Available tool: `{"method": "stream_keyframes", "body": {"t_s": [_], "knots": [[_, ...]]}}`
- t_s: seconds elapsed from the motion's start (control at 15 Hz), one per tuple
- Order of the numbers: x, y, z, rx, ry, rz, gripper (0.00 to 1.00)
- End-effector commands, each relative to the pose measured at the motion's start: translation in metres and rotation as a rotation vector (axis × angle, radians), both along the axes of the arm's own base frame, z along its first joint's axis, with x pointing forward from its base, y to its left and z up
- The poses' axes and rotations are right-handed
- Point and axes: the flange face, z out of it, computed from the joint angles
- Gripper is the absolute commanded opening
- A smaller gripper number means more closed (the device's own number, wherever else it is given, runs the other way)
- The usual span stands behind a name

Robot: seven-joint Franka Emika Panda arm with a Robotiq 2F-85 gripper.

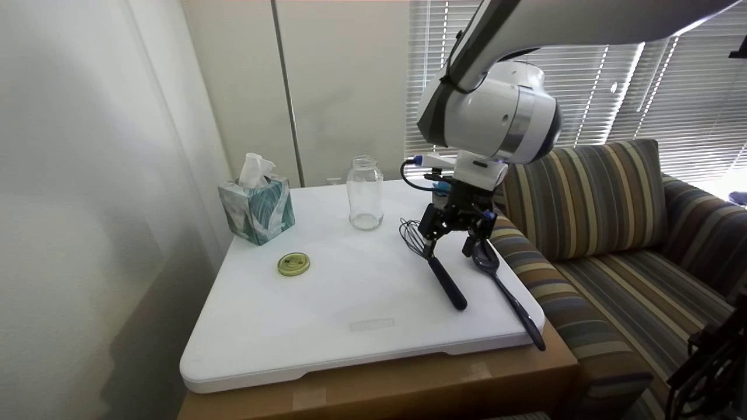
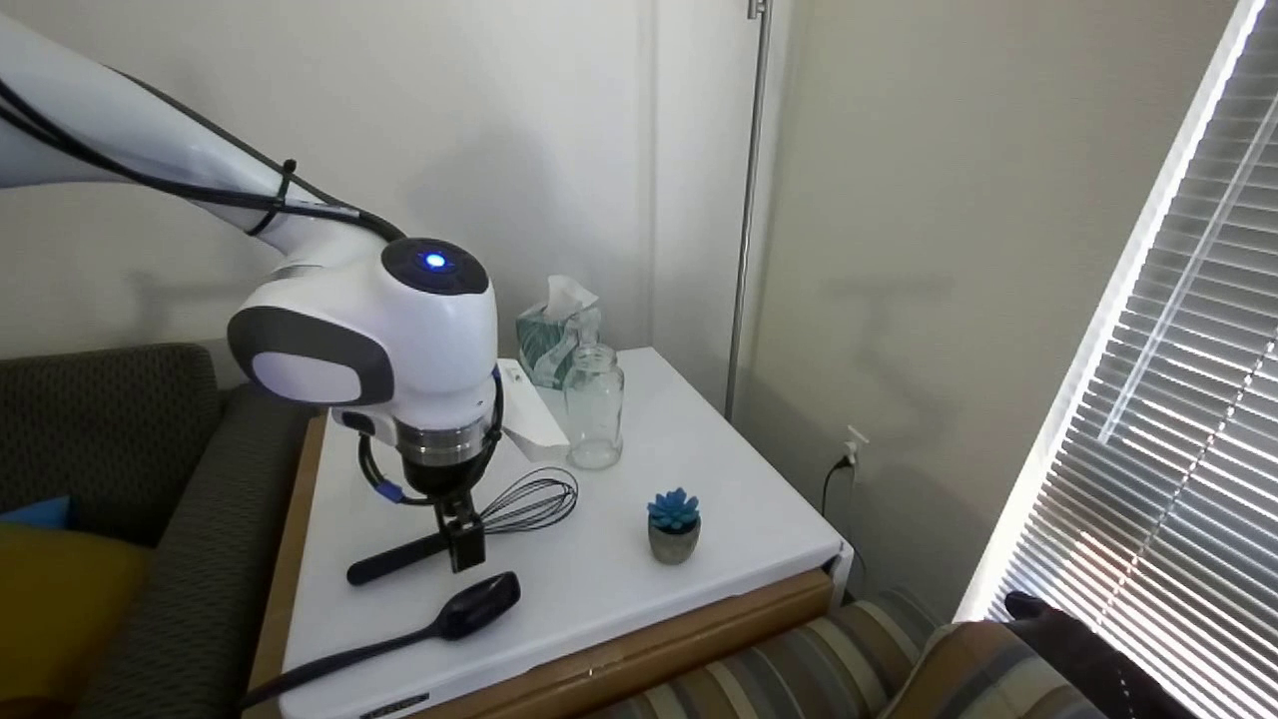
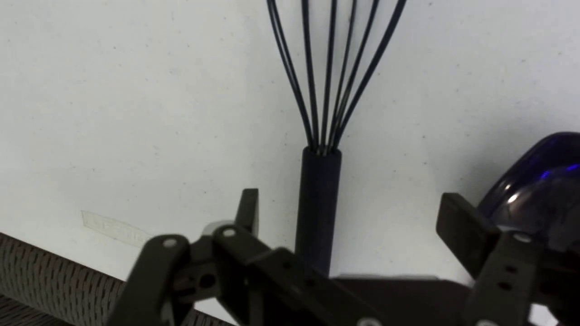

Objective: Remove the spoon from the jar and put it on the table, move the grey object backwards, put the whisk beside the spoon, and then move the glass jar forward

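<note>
Room: pale walls [image 2: 589, 120], window blinds [image 1: 589, 99] and a striped couch [image 1: 636, 291] are framing your white table [image 1: 332, 291].
Gripper [image 3: 351, 208]: your jaws are standing wide apart, holding nothing, straddling the handle of the whisk [image 3: 321, 181]; one finger is hanging so near the spoon [image 2: 461, 614] that I cannot tell whether it is touching.
Whisk and spoon: they are lying side by side, the spoon's end jutting past the table edge; both are probably handling light, the spoon smooth and apt to slide if you are brushing it on the way up.
Jar [image 1: 365, 195]: it is standing upright, lidless, near the wire loops, likely your next job; you would be dealing with stiff, slick, breakable glass, light since it is looking empty.
Jar neck [image 1: 364, 162]: this narrower ring is promising the surer hold; close softly.
Grey pot [image 2: 674, 544]: it is sitting near the table's edge; if you are shifting it, the firm pot is asking for the grip, not the blue leaves [image 2: 674, 507].
</note>
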Motion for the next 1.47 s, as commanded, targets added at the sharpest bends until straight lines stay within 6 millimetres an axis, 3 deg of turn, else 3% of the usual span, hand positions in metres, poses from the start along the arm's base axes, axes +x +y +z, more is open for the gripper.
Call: {"method": "stream_keyframes", "body": {"t_s": [0.0,0.33,1.0,1.07,1.33,1.4], "knots": [[0.001,-0.006,0.013,0.011,0.013,0.007,1.00],[0.018,-0.002,0.045,-0.043,0.007,0.088,1.00],[0.086,0.058,0.142,-0.323,-0.071,0.441,1.00],[0.073,0.055,0.130,-0.286,-0.056,0.375,1.00],[0.082,0.064,0.139,-0.339,-0.062,0.439,1.00],[0.077,0.066,0.126,-0.328,-0.056,0.453,1.00]]}}
